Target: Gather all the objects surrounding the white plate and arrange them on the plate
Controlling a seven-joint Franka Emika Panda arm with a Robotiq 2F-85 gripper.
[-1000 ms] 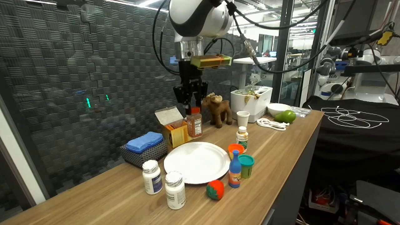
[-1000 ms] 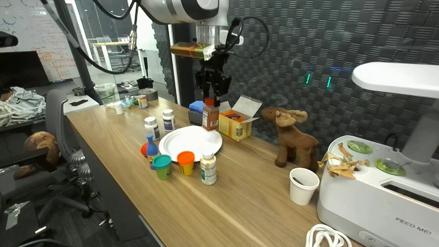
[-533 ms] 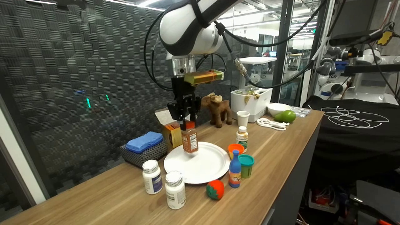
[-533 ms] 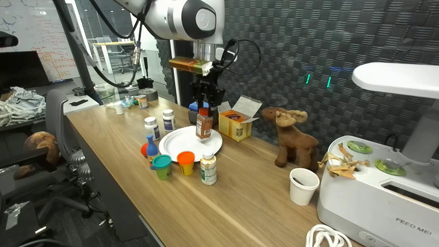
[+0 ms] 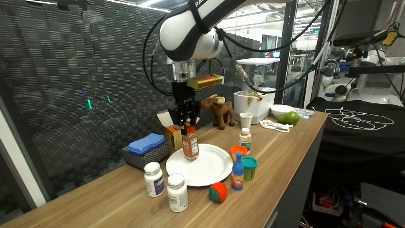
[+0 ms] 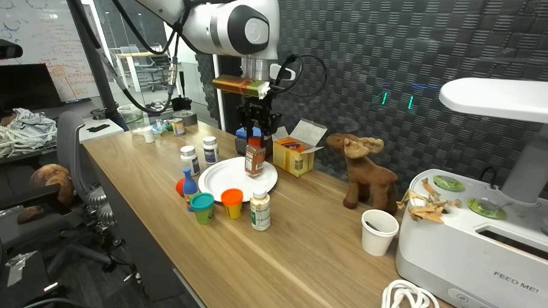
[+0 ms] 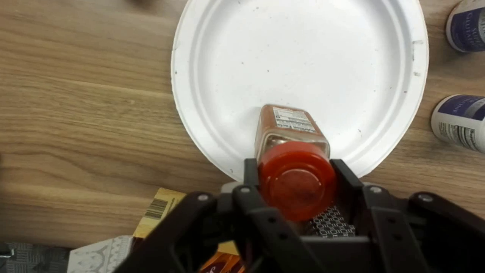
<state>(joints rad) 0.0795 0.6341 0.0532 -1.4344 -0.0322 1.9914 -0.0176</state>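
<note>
- Gripper: jaws partly closed, clasping the red cap of the spice bottle.
- Spice bottle: close to upright over the plate, between its middle and the rim nearest the carton; whether the base touches, we cannot tell.
- On the desk, around the plate: two pill bottles, toy fruit, blue bottle, teal-lidded tub, orange-lidded tub, green-labelled bottle.
- Setting down: we should settle the base flat, inside the rim, before parting the jaws evenly.
- Withdrawal: we should rise straight up, lest the cap catch and the bottle topple.
</note>
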